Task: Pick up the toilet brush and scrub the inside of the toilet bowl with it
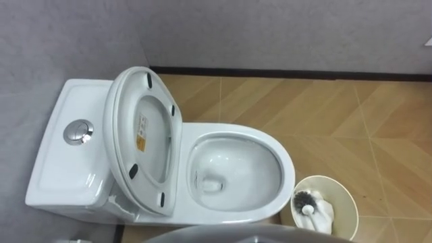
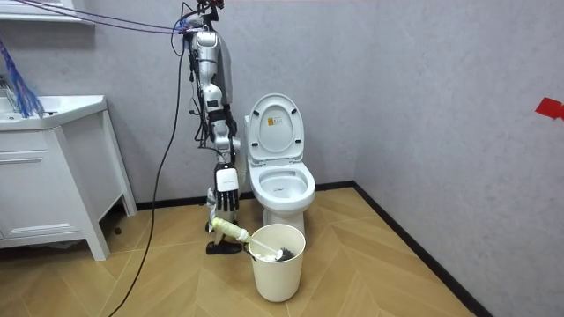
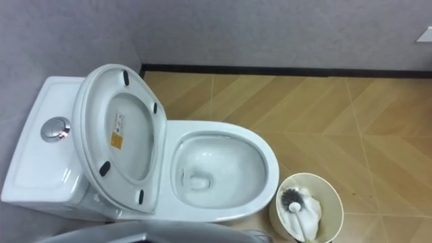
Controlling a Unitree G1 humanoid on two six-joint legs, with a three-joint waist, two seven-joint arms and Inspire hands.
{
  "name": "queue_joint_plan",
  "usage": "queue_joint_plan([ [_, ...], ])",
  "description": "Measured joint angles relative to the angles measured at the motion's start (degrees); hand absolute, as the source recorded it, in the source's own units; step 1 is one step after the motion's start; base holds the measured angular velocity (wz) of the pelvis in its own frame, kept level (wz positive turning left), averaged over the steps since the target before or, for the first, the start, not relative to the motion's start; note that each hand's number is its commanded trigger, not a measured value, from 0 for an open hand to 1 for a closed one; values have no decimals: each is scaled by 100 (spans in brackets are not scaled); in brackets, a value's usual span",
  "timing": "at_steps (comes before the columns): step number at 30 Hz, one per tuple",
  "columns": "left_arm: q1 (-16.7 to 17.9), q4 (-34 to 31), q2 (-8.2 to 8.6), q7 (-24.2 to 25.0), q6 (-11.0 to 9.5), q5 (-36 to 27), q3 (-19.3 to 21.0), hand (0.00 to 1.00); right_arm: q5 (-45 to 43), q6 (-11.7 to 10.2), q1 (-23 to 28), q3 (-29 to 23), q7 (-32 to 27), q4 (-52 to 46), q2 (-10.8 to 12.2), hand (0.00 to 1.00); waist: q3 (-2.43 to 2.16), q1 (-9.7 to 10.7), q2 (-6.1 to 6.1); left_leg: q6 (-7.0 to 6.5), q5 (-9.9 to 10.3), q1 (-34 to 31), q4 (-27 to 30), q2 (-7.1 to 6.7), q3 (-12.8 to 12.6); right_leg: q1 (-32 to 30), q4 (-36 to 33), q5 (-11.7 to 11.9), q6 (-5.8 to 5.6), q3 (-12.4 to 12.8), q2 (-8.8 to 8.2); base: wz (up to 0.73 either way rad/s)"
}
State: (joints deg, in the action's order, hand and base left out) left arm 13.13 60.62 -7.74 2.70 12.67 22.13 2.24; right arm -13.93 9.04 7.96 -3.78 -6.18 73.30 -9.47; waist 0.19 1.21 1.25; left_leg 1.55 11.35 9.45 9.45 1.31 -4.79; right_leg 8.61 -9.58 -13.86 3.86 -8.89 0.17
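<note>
Since the white ceramic toilet (image 1: 236,138) at frame centre stands open, the round cream plastic bin (image 1: 342,199) at lower right matters next, with the pale-handled, dark-bristled toilet brush (image 1: 304,201) head-down inside. The right hand (image 2: 226,201), hanging open just above the handle, should grip it and lift straight up to clear the rim.

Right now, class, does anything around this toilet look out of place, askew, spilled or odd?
Only the brush: it lies slanted with its bristles inside the open bucket beside the toilet, handle poking over the rim near the right hand. Nothing looks spilled or broken.
</note>
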Motion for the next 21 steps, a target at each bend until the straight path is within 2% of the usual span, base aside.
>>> queue_joint_plan([
  [4, -18, -4, -5, -120, -172, -7, 4, 0, 60, -235, -32, -45, -467, -248, -18, 0, -14, -6, -86, 0, 0, -116, 6, 4, -6, -121, -30, 18, -4, 2, 0, -1],
  [10, -24, -5, -63, -345, -425, -8, 103, 0, 395, -646, -234, -174, -984, -463, -18, 0, -29, 2, -103, 0, 0, -135, -15, 2, -32, -144, -21, 23, -9, -3, -2, 0],
  [17, -125, -99, -63, -525, -459, -8, 95, 0, 571, -798, -404, -205, -1414, -476, -21, 0, -35, 6, -103, -1, -1, -445, 4, 7, -29, -403, -38, 63, -7, -75, -2, 5],
  [21, -210, -98, -67, -754, -560, -9, 92, 0, 560, -848, -405, -204, -1624, -449, -26, 0, -27, 17, -116, -2, -2, -739, 34, 11, -23, -699, -161, 76, -10, -88, -9, 1],
])
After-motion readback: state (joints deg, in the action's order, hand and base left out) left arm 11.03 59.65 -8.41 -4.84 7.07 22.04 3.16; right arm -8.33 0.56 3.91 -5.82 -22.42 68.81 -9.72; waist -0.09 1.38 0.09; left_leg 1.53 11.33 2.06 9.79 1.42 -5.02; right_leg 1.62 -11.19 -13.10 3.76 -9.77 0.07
